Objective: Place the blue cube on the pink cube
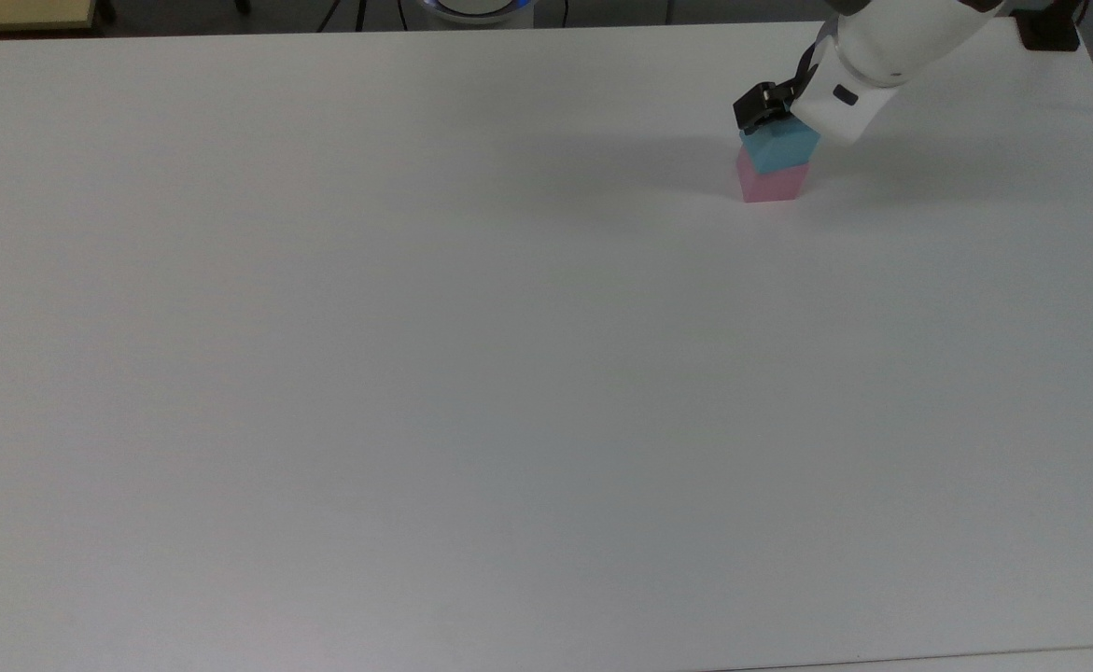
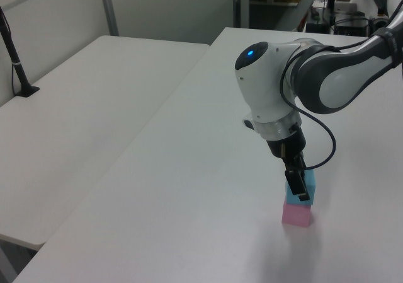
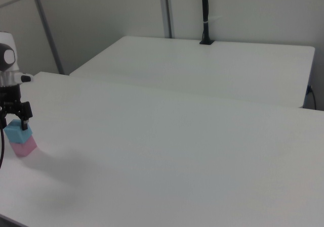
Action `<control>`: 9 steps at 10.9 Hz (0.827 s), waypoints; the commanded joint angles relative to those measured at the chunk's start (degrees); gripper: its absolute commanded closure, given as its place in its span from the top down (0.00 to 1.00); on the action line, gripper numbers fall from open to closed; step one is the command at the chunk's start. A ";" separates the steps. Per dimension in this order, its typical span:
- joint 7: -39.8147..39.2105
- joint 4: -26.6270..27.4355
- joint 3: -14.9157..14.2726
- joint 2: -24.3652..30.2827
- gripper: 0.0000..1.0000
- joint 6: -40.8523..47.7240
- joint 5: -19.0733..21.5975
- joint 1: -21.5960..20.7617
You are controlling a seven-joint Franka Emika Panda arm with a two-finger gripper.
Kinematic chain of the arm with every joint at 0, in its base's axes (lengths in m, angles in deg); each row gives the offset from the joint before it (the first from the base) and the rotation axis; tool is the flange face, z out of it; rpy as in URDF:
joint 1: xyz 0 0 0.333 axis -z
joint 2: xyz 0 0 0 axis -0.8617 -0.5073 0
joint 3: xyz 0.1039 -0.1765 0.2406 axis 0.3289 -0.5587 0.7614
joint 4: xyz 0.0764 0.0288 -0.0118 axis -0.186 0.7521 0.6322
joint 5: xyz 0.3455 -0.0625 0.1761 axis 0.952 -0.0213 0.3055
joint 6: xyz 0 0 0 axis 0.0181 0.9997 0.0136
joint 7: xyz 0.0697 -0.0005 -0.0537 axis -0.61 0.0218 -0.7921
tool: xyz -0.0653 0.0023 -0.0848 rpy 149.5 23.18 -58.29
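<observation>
A wide white surface [image 1: 415,373], a second white table [image 3: 212,65] just beyond it, a black post [image 3: 205,14] clamped at its far edge, grey partition walls [image 2: 170,5] behind.

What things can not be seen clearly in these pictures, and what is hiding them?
- Blue cube, top view: its far side is covered by the white wrist.
- Blue cube, left view: a gripper finger crosses its front.
- Gripper, right view: partly cut off by the right view's left edge.
- Pink cube: its top face is under the blue cube.
</observation>
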 commanded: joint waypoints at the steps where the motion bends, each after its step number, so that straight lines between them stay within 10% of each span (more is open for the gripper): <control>1: 1.99 -0.65 0.17 5.87 1.00 0.94 -1.77 3.90; 9: -20.25 1.81 -2.19 22.06 1.00 6.92 -8.37 28.52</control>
